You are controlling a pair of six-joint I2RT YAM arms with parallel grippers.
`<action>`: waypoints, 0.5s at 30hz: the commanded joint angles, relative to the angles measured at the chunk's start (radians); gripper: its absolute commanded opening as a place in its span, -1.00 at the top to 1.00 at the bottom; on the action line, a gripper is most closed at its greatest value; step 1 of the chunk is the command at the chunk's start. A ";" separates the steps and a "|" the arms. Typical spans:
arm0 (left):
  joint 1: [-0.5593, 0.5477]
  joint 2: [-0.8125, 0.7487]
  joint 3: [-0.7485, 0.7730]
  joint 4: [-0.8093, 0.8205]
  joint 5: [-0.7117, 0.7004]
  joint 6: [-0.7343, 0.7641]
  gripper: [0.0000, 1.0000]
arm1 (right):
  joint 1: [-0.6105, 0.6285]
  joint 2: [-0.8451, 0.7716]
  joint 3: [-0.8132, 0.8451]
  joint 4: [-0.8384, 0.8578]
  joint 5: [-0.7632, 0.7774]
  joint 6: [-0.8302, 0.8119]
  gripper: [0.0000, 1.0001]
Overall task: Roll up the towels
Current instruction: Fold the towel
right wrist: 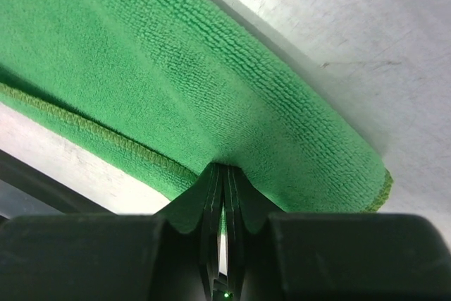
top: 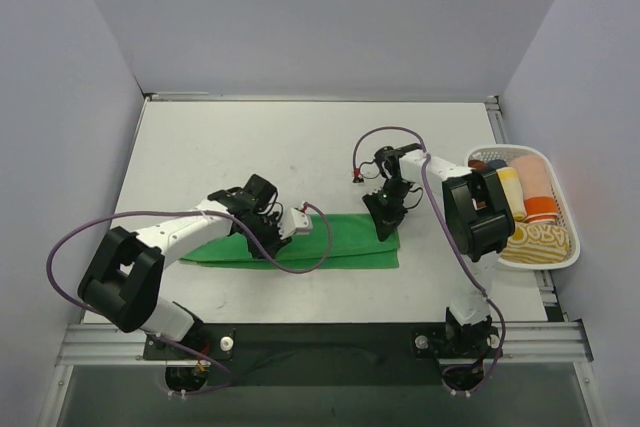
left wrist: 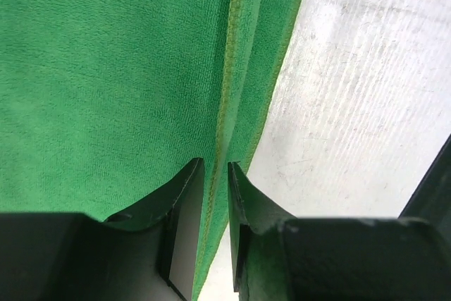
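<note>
Where the white table [top: 300,137] meets the right-hand wall, a white slatted basket [top: 573,237] sits at the table's edge. It holds rolled cloths side by side: a pale yellow roll [top: 511,192], a peach roll [top: 537,182], an orange roll [top: 541,210] and a yellow-and-white patterned roll [top: 541,239]. The right arm's elbow overlaps the basket's left side in the top view.

Grey walls close in the table on the left, far and right sides. A broad bare stretch lies between the far wall and the green towel [top: 340,242], and a narrower one runs between the towel and the near edge.

The towel lies folded into a long flat strip running left to right, near the table's centre. It tapers at its left end and shows a stitched hem along its layers.

The right gripper [top: 385,219] is clamped tight on the strip's right end, pinching a raised fold [right wrist: 176,82]. The left gripper [top: 272,237] sits left of the strip's middle, narrowed onto the hem [left wrist: 215,174].
</note>
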 commanded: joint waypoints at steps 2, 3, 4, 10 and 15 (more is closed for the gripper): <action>0.023 -0.046 0.026 -0.019 0.047 -0.041 0.38 | 0.010 -0.067 -0.048 -0.087 -0.015 -0.071 0.90; 0.034 -0.046 0.030 -0.021 0.053 -0.055 0.38 | 0.011 -0.077 -0.058 -0.090 -0.014 -0.091 0.88; 0.046 -0.046 0.035 -0.022 0.071 -0.066 0.38 | 0.014 -0.084 -0.063 -0.096 -0.013 -0.101 0.88; 0.132 -0.036 0.038 -0.033 0.094 -0.103 0.39 | 0.043 -0.101 -0.109 -0.146 -0.030 -0.167 0.86; 0.191 -0.017 0.050 -0.043 0.096 -0.132 0.39 | 0.057 -0.126 -0.134 -0.147 -0.027 -0.174 0.80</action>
